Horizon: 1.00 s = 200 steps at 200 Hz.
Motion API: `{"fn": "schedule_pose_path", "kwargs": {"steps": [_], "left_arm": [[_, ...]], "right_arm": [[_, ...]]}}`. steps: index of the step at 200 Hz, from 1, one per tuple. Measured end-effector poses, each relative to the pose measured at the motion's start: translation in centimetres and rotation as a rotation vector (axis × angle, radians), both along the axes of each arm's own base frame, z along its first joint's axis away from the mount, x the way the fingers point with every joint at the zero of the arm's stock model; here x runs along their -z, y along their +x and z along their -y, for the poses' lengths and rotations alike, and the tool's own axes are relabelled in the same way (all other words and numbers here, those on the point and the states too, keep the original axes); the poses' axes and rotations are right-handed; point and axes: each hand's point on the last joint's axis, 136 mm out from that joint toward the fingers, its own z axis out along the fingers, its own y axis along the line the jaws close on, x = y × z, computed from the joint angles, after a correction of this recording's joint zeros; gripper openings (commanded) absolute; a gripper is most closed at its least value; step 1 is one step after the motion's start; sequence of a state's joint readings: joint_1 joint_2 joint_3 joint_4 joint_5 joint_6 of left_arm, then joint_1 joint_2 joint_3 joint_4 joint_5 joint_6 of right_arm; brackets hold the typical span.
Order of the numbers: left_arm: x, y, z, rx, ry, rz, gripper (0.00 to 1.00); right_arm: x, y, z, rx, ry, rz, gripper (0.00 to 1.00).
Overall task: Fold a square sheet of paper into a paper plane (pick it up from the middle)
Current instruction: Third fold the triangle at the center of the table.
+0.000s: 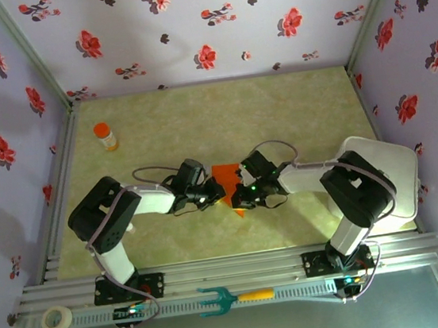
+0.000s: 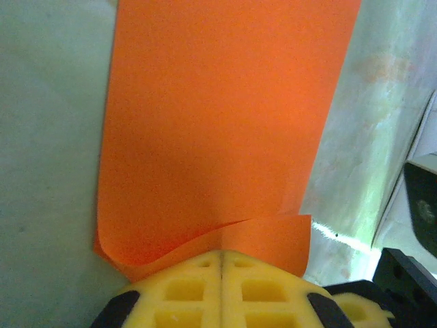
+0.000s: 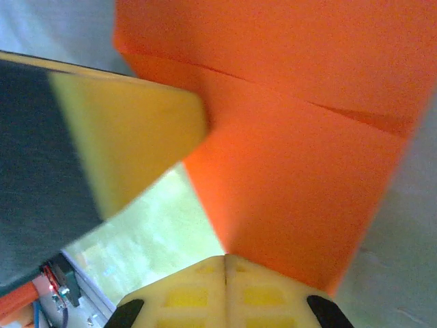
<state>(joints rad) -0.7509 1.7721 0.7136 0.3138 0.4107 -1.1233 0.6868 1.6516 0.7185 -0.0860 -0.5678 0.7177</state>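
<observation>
Pinching the square sheet of paper [image 2: 218, 116], left tool [image 2: 222, 255] and right tool [image 3: 226, 259]; beige table [image 1: 276, 109]; flowered walls [image 1: 186, 24].

No text, label, brand, number or sign can be read anywhere in these views

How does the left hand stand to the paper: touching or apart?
Touching. In the left wrist view the near edge of the paper runs into the seam of the left hand, pinched between its shut yellow fingers.
</observation>
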Motion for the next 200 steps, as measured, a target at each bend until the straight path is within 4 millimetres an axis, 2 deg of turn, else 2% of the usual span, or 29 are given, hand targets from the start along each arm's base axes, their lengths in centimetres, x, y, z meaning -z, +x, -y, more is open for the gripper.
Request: {"fn": "schedule_pose_path", "kwargs": {"steps": [41,57,72,101,123,149,169,200], "left_arm": [[0.0,0.0,0.0,0.003,0.003,0.001,0.00],[-0.1,0.0,0.1,0.011,0.008,0.004,0.08],[-0.2,0.1,0.1,0.016,0.018,0.012,0.10],[-1.3,0.4,0.0,0.015,0.031,0.052,0.00],[-1.9,0.2,0.5,0.030,0.030,0.071,0.00],[-2.2,-0.9,1.6,0.068,0.033,0.067,0.00],[-1.8,-1.4,2.0,0.085,0.044,0.056,0.00],[0.0,-1.3,1.3,0.071,0.061,0.013,0.00]], "right_arm": [[0.5,-0.4,0.6,0.012,0.026,0.008,0.02],[0.5,-0.4,0.5,0.012,0.028,0.011,0.02],[0.5,-0.4,0.5,0.012,0.028,0.012,0.02],[0.5,-0.4,0.5,0.012,0.028,0.011,0.01],[0.5,-0.4,0.5,0.012,0.028,0.012,0.00],[0.5,-0.3,0.6,0.014,0.028,0.012,0.00],[0.5,-0.3,0.6,0.014,0.028,0.012,0.00],[0.5,-0.3,0.6,0.014,0.028,0.012,0.00]]}}
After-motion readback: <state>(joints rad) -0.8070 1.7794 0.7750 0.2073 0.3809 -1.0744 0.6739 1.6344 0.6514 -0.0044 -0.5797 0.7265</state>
